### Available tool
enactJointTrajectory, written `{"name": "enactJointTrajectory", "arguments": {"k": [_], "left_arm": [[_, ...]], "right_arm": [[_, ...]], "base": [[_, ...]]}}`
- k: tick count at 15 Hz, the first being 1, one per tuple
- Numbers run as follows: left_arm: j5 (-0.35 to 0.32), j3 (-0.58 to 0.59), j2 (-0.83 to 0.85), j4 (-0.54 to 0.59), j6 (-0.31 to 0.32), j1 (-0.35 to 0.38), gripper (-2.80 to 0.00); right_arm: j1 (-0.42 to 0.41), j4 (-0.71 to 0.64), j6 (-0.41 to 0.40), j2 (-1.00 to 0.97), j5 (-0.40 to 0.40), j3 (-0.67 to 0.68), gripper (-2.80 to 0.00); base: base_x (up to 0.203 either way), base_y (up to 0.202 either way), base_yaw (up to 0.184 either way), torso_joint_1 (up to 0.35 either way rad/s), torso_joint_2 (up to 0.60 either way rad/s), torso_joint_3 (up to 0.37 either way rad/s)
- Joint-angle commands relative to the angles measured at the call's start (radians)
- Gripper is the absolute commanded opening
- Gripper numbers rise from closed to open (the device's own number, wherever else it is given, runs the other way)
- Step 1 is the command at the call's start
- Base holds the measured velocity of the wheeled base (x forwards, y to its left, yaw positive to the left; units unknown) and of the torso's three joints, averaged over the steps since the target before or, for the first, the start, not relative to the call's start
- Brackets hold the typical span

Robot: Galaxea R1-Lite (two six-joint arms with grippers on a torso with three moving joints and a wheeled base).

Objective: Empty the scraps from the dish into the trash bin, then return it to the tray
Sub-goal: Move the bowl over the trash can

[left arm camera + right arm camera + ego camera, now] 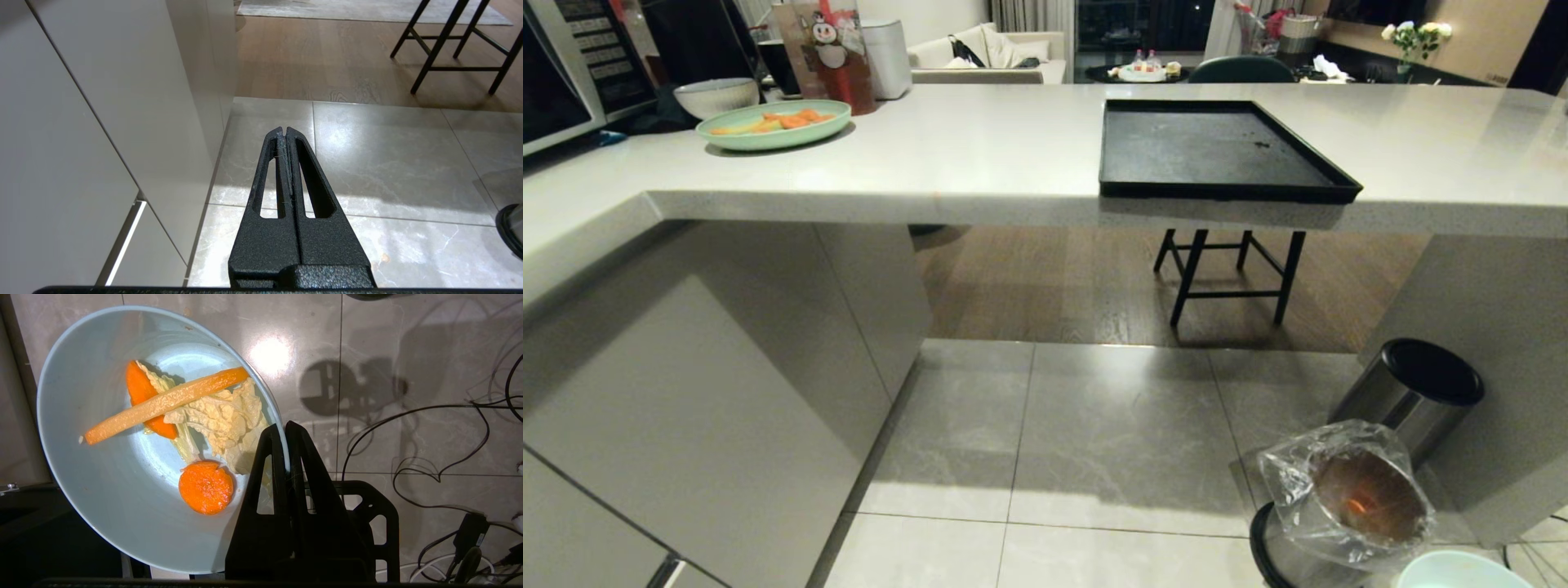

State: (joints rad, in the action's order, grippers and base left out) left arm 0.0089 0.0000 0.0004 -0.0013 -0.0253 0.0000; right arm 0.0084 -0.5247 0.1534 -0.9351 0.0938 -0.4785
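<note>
My right fingers (pixel 286 430) are pinching the rim of the dish (pixel 102 490), one finger inside the wall and one outside, pressed tight on it. In the right wrist view the dish fills the left half of the frame, held above the tiled floor (pixel 367 343), with black cables trailing across the tiles at the right. The scraps (pixel 192 416) lie in its hollow: a long carrot strip across a carrot slice, pale yellow cabbage leaf under them, and a round carrot coin nearest my fingers. In the head view only a sliver of the dish shows, at the bottom right corner, just beside the trash bin (pixel 1347 498). That bin stands at the lower right with its crinkled clear bag around the mouth and something orange inside. A steel bin with a black lid (pixel 1417 392) stands just behind it.

My left fingers (pixel 284 132) are pressed together with nothing between them, pointing out over the floor tiles beside the pale cabinet front (pixel 102 122).

The tray (pixel 1217 151) sits bare at the near edge of the tabletop (pixel 980 155), upper centre-right. At the upper left sits a mint-green plate (pixel 772 124) carrying carrot pieces. Behind it a carton bears a snowman picture; I cannot read any writing.
</note>
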Motion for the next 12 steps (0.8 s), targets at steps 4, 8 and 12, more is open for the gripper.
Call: {"name": "enactJointTrajectory", "arguments": {"k": [4, 8, 12], "left_arm": [[0.000, 0.000, 0.001, 0.000, -0.001, 0.000, -2.80], [0.000, 0.000, 0.001, 0.000, -0.001, 0.000, -2.80], [0.000, 0.000, 0.001, 0.000, -0.001, 0.000, -2.80]], "right_arm": [[0.013, -0.001, 0.001, 0.006, 0.001, 0.005, -2.80], [0.013, -0.003, 0.000, 0.006, 0.001, 0.006, -2.80], [0.013, -0.001, 0.000, 0.002, 0.001, 0.003, -2.80]], "base": [[0.000, 0.000, 0.000, 0.000, 0.00, 0.000], [0.000, 0.000, 0.000, 0.000, 0.00, 0.000], [0.000, 0.000, 0.000, 0.000, 0.00, 0.000]]}}
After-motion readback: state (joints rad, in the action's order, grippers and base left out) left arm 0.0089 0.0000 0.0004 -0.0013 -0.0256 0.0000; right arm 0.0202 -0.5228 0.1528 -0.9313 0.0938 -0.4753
